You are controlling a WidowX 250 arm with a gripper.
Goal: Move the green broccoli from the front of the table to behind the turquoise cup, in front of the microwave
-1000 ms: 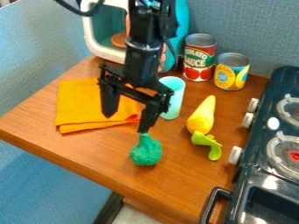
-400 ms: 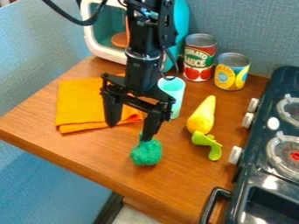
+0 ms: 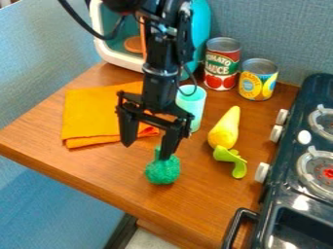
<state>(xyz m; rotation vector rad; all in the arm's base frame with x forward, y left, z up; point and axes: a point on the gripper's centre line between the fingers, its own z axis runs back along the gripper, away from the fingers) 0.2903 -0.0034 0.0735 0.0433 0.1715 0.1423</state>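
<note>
The black gripper (image 3: 149,151) hangs with its fingers spread well apart over the wooden table (image 3: 98,168), one of them overlapping the stalk of the green toy broccoli (image 3: 162,171) in view; whether they touch, I cannot tell. Behind the gripper lies a folded orange cloth (image 3: 94,114), and the arm partly blocks the pale turquoise cup (image 3: 193,107). To the right are a yellow pear-shaped toy (image 3: 225,130) touching a lime-green curved piece (image 3: 232,161), two food cans (image 3: 222,65) behind them, and the toy stove (image 3: 302,194).
</note>
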